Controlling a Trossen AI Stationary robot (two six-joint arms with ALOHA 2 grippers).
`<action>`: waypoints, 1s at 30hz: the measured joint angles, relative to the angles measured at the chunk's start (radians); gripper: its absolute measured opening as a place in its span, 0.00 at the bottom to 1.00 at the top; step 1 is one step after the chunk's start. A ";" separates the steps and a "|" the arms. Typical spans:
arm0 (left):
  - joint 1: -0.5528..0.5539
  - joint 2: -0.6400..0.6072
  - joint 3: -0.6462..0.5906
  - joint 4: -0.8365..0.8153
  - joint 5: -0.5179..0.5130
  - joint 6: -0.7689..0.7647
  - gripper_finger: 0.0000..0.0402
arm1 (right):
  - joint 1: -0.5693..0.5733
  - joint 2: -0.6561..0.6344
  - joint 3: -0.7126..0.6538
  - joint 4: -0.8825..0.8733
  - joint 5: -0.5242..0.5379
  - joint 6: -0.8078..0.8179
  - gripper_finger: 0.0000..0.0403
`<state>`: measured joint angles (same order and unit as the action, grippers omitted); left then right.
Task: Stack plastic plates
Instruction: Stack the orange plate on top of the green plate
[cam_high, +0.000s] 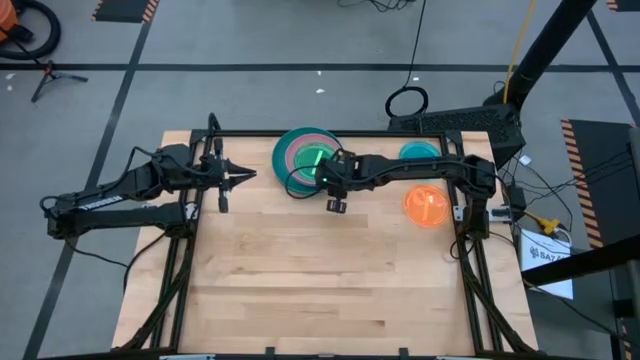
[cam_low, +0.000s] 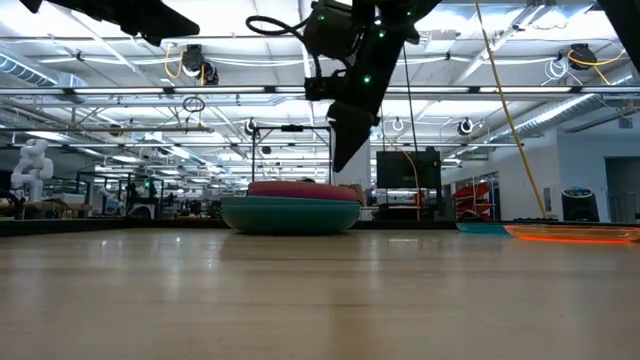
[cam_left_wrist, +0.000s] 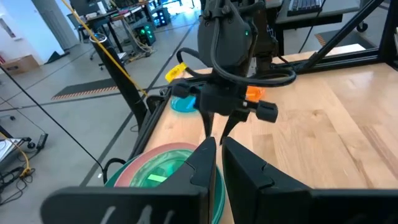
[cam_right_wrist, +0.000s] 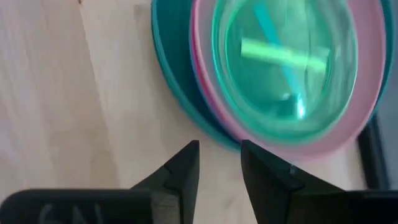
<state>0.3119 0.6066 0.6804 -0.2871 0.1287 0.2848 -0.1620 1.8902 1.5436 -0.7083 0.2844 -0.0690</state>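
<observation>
A stack of plates (cam_high: 296, 160) rests on the table at the far middle. It has a teal plate (cam_right_wrist: 169, 62) at the bottom, a pale pink one (cam_right_wrist: 208, 109) above it, and a translucent green one (cam_right_wrist: 283, 62) on top. My right gripper (cam_high: 336, 204) hangs above the table just near of the stack, fingers pointing down. Its fingers are a little apart and empty; it also shows in the right wrist view (cam_right_wrist: 220, 162). My left gripper (cam_high: 245, 175) waits left of the stack, shut and empty. A cyan plate (cam_high: 419, 153) and an orange plate (cam_high: 425, 206) lie flat at the right.
The table's dark frame rail (cam_high: 250, 135) runs along the far edge just behind the stack. Bare wood (cam_high: 320, 270) lies across the table's middle and near half. The right arm (cam_high: 400, 170) reaches across between the cyan and orange plates.
</observation>
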 joint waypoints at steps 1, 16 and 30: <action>0.000 0.000 0.000 0.000 0.000 0.000 0.09 | 0.002 -0.003 0.000 -0.025 -0.001 0.036 0.28; 0.000 0.000 0.000 0.000 0.000 -0.001 0.09 | 0.029 -0.066 0.000 -0.493 -0.182 0.622 0.26; 0.000 0.000 0.000 0.000 0.000 -0.009 0.09 | 0.084 -0.066 -0.001 -0.688 -0.040 0.745 0.27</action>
<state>0.3115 0.6067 0.6804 -0.2874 0.1287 0.2756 -0.0778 1.8240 1.5428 -1.3960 0.2446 0.6759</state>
